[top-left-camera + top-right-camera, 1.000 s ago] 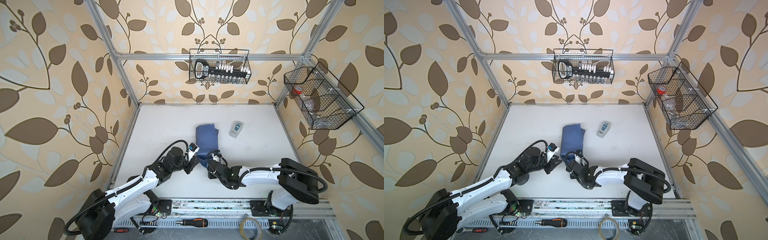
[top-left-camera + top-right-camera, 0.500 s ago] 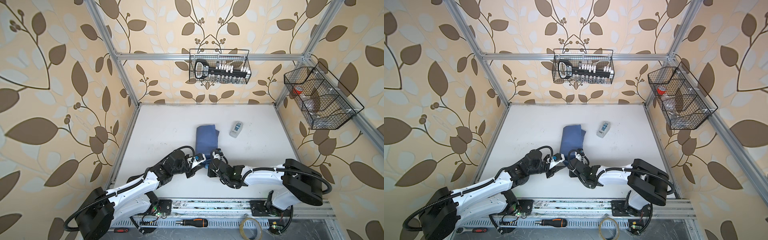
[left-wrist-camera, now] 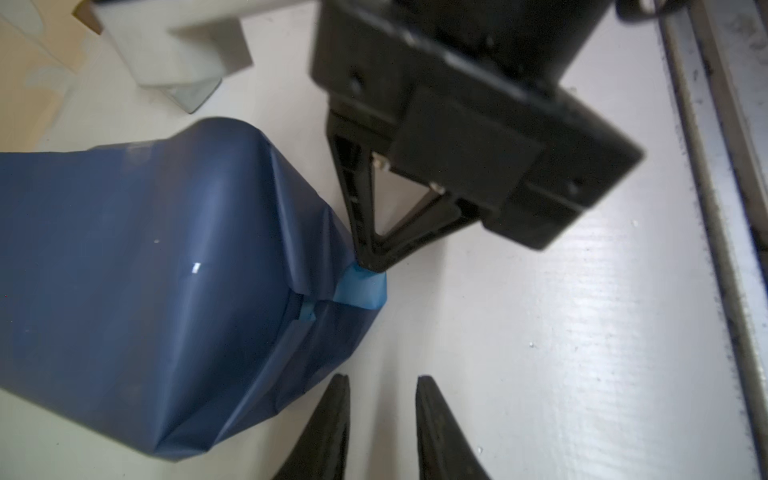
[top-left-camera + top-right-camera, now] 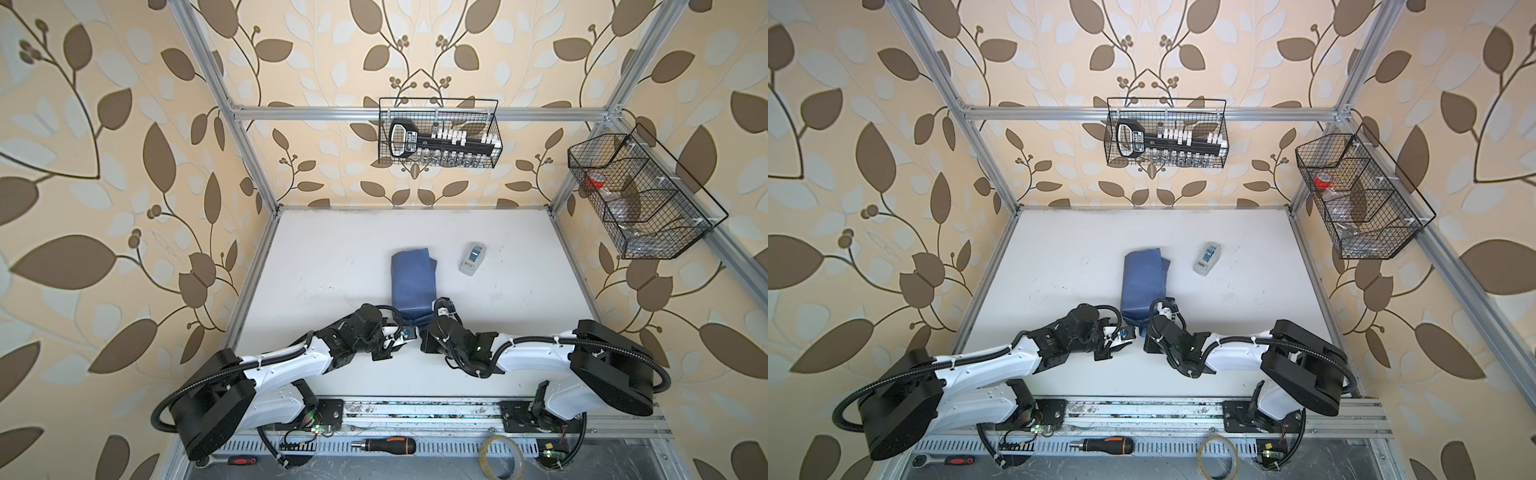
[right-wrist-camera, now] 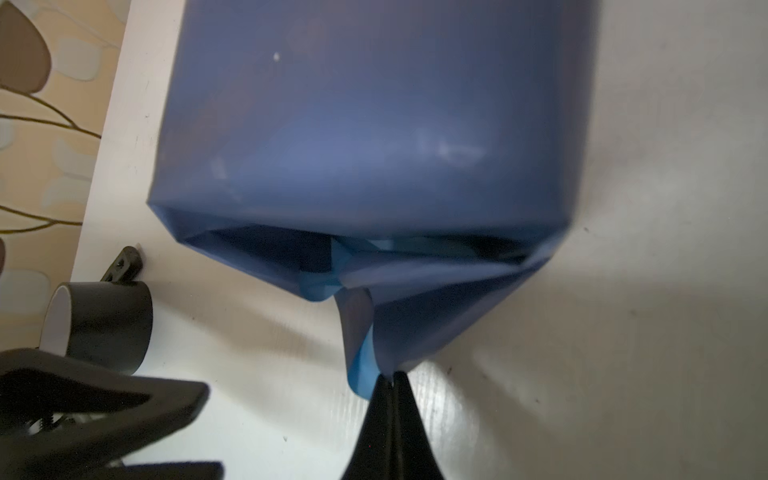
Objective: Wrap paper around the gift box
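On the left, the left claw sat low over the white surface. Its two fingers were parted a little with nothing between them, just beside the near end of the parcel and not touching it. In the middle, the paper lay wrapped into a long dusky-blue tube at mid-surface, its near end between the two arms. The gift box was presumably inside that tube, and none of it showed plainly. The dark gap at the open end in the right wrist view could have been box or shadow; I couldn't tell. That sheet looked thin, light and glossy, so probably slippery and quick to crease or tear, while the box beneath should be stiff enough to fold against. The best hold, I'd judge, was the loose end flaps, close to the fold, not the taut top face. Over to the right, the right claw was pinched fully closed on a pulled-out corner of the paper, its light-blue underside showing. Farther right, the small grey tape dispenser stood well apart. The parcel's far end was too small in both top views to judge.
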`<state>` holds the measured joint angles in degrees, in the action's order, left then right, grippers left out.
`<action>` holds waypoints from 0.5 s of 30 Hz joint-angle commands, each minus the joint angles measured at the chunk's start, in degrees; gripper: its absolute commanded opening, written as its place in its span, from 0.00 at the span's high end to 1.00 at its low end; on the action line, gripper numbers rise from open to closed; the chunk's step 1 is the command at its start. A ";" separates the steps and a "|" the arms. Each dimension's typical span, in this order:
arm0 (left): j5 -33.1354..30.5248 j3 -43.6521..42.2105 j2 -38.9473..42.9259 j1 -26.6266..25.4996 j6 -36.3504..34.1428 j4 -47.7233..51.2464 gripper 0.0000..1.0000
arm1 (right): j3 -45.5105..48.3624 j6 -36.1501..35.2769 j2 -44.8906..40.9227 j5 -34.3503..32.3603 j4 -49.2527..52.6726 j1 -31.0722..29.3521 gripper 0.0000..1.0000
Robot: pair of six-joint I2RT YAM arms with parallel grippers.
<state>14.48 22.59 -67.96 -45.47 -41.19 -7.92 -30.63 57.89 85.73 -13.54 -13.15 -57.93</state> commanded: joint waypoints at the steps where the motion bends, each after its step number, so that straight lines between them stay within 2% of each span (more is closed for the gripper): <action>1: -2.39 1.22 -1.84 -0.75 -6.30 -1.11 0.70 | 1.43 2.03 -0.75 1.82 -2.76 0.79 1.00; 7: -4.13 1.85 -6.13 -1.86 -8.66 -4.00 0.68 | 2.07 3.08 -0.18 3.77 -5.31 1.55 1.00; 15: -5.18 -0.18 -8.11 -1.86 -9.48 -13.22 0.61 | 3.28 5.11 0.23 6.04 -8.61 2.00 1.00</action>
<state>9.96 22.61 -75.61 -46.92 -46.76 -14.87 -28.53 60.84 85.73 -9.19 -19.22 -56.27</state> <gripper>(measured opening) 0.383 0.047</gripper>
